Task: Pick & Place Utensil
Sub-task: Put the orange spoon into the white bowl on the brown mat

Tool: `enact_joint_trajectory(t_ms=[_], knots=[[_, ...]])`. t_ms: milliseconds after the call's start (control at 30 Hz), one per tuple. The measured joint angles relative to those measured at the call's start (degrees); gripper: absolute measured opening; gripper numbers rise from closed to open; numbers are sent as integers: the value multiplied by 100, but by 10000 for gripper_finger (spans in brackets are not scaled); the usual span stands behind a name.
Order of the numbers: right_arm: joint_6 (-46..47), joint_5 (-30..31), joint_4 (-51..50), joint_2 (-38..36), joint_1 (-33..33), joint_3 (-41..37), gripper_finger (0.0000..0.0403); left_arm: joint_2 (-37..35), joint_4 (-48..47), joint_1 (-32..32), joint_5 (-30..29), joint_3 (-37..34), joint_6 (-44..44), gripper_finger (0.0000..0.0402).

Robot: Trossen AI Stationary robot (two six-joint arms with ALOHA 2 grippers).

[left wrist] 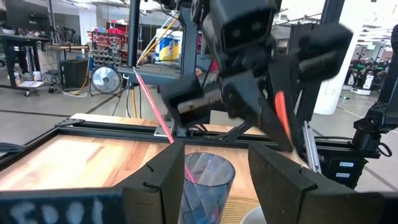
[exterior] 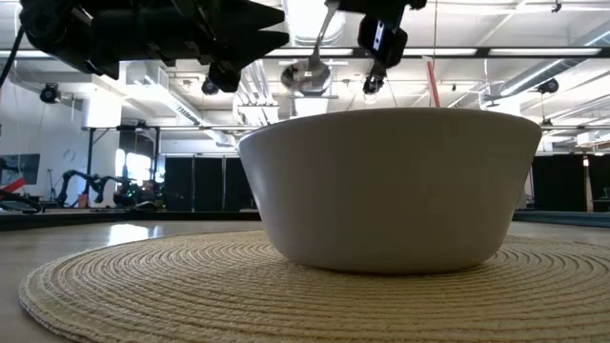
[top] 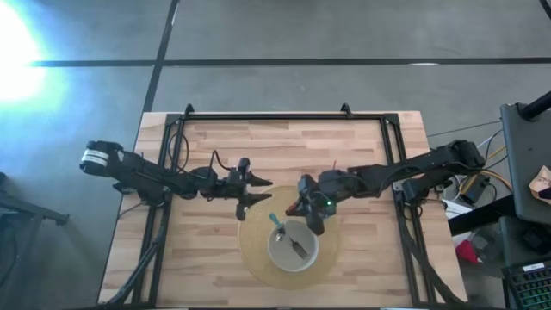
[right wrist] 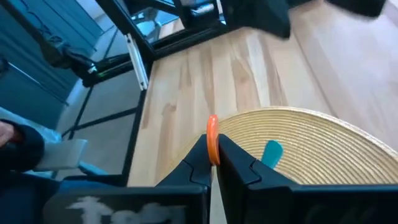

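Metal utensil lying in the white round bowl (top: 293, 247)

The silver metal utensil (top: 297, 247) is seen inside the bowl on the round woven placemat (top: 251, 250). The right gripper (top: 307, 212) is held shut on a spoon's orange handle above the bowl's rim; the left gripper (top: 256, 191) is held wide open nearby.

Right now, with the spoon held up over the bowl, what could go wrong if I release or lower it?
1. The right gripper pinches the spoon by its thin orange handle. It dangles and may swing, clip the bowl rim and land on the mat.
2. The bowl already holds a teal-handled fork, so a dropped spoon could bounce out.
3. The left gripper hovers close by. A sideways move risks a collision.
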Motion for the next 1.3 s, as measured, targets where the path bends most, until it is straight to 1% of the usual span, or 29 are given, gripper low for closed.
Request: enact_joint_trajectory(t_ms=[133, 267, 400, 533, 667, 933, 1300], knots=[[12, -34, -60, 249, 17, 11, 8, -139, -68, 0, -23, 0, 0, 170], [-12, -54, -112, 426, 12, 70, 8, -370, -546, 0, -23, 0, 2, 170], [-37, -65, -458, 453, 10, 164, 8, -594, -979, 0, -35, -4, 2, 170], [-15, -111, -457, 451, 28, 174, 8, -737, -1228, 0, -79, -10, -4, 170], [64, -186, -381, 547, 54, 181, 8, -744, -1245, 0, -82, -11, -7, 170], [76, -201, -339, 1029, 71, 183, 8, -744, -1268, 0, -98, -13, -17, 170], [-154, -217, -265, 1151, 71, 181, 8, -744, -1287, 0, -119, -13, -17, 170]])
